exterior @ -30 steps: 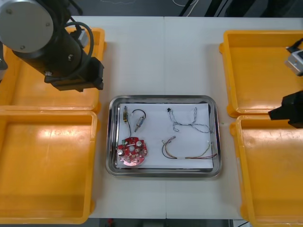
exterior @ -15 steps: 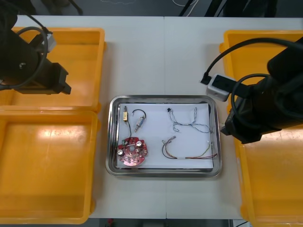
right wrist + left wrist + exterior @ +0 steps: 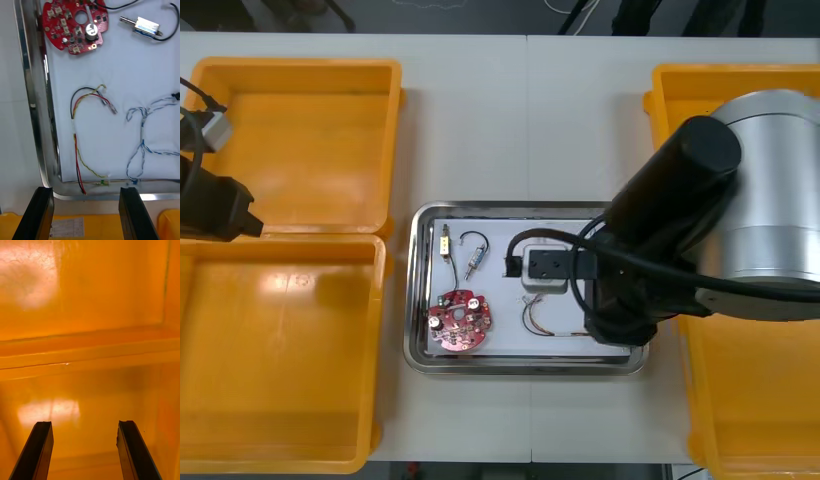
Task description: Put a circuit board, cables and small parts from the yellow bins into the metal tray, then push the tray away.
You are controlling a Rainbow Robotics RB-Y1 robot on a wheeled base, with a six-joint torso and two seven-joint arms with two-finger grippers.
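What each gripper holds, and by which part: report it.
Nothing is held. The right gripper hangs open and empty at the metal tray edge. The left gripper is open and empty over a yellow bin.

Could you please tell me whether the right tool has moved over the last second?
Yes. The right tool has swung inward, from over the right yellow bins to above the right side of the metal tray.
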